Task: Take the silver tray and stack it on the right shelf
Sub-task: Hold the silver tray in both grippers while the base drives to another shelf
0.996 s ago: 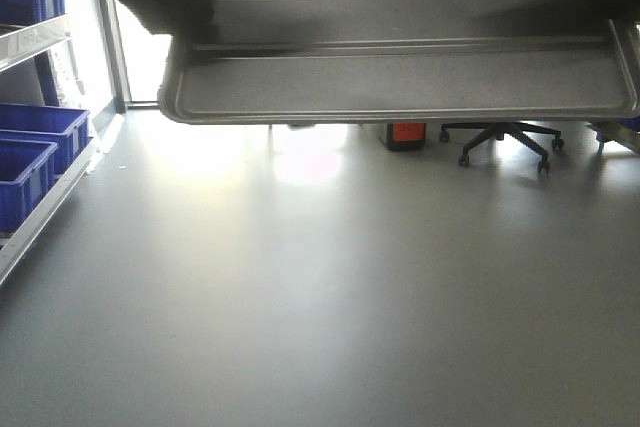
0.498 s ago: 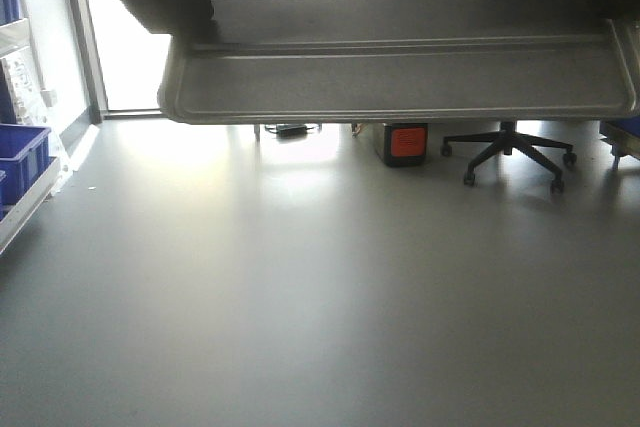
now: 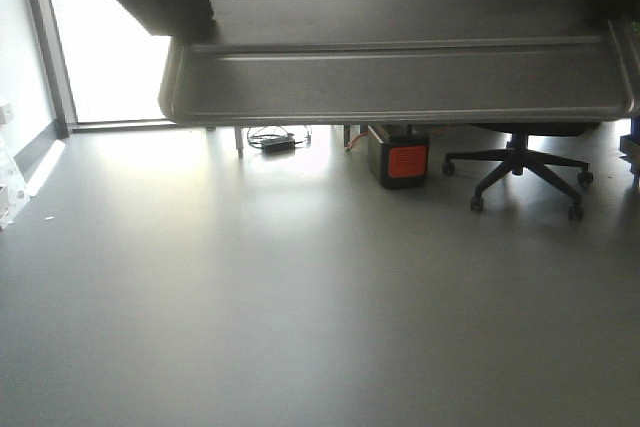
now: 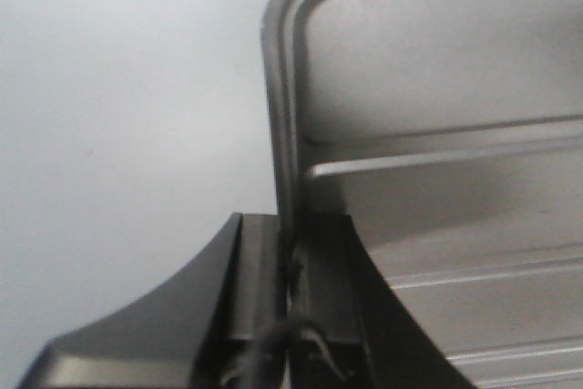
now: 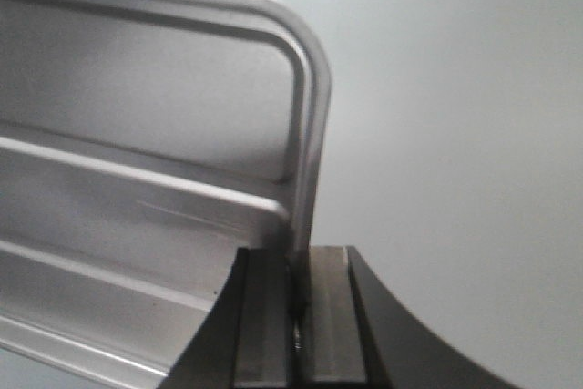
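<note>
Well, floor (image 3: 300, 307): bare grey, spreading beneath and beyond the silver tray (image 3: 400, 77).
silver tray: aloft, resting on nothing, spanning the top of the front view; long axis side to side, ridges parallel to it, one long rim toward the camera.
right shelf: not in view, so stacking is judged not yet begun.
office chair (image 3: 527, 172): beyond the tray, under its right half.
black box (image 3: 404, 160): orange-faced, beyond the tray's middle.
left gripper (image 4: 291, 225): clenched on the tray's left short rim.
right gripper (image 5: 301, 257): clamped on the opposite short rim; pinching both ends likely keeps the tray level for carrying.
</note>
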You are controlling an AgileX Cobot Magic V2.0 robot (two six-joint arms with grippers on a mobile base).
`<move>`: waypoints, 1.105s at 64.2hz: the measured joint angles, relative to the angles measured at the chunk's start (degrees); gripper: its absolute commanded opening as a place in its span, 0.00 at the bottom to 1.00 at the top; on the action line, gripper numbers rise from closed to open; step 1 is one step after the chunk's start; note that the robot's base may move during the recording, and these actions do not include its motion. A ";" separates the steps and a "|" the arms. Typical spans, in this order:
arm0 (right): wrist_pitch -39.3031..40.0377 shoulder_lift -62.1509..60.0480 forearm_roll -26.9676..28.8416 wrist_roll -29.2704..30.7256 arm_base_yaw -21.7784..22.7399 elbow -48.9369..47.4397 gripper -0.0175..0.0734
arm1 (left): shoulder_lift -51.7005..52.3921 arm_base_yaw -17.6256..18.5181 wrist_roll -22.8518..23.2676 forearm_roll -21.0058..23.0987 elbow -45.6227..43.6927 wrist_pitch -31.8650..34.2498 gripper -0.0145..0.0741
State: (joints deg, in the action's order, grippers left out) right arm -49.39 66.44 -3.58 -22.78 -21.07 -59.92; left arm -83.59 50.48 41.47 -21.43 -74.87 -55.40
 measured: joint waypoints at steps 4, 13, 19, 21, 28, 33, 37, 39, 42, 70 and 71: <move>0.00 0.00 0.00 0.00 0.00 0.00 0.25 | 0.00 0.00 0.00 0.00 0.00 0.00 0.06; 0.00 0.00 0.00 0.00 0.00 0.00 0.25 | 0.00 0.00 0.00 0.00 0.00 0.00 0.06; 0.00 0.00 0.00 0.00 0.00 0.00 0.25 | 0.00 0.00 0.00 0.07 0.00 0.00 0.06; 0.00 0.00 0.00 0.00 0.00 0.00 0.25 | 0.00 0.00 0.00 0.07 0.00 0.00 0.06; 0.00 0.00 0.00 0.00 0.00 0.00 0.25 | 0.00 0.00 0.00 0.07 0.00 0.00 0.06; 0.00 0.00 0.00 0.00 0.00 0.00 0.25 | 0.00 0.00 0.00 0.07 0.00 0.00 0.06; 0.00 0.00 0.00 0.00 0.00 0.00 0.25 | 0.00 0.00 0.00 0.07 0.00 0.00 0.06; 0.00 0.00 0.00 0.00 0.00 0.00 0.25 | -0.12 0.00 0.00 0.07 0.00 0.00 0.06; 0.00 0.00 0.00 0.00 0.00 0.00 0.25 | -0.23 0.00 0.00 0.07 0.00 0.00 0.06; -0.05 0.00 0.00 0.00 0.00 0.00 0.25 | -0.55 0.00 0.13 0.07 0.00 0.00 0.06; -0.05 0.00 0.00 0.00 0.00 0.00 0.25 | -0.55 0.00 0.13 0.07 0.00 0.00 0.06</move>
State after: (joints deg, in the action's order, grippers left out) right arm -49.44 66.44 -3.58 -22.78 -21.07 -59.92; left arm -84.14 50.48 41.60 -21.36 -74.87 -55.40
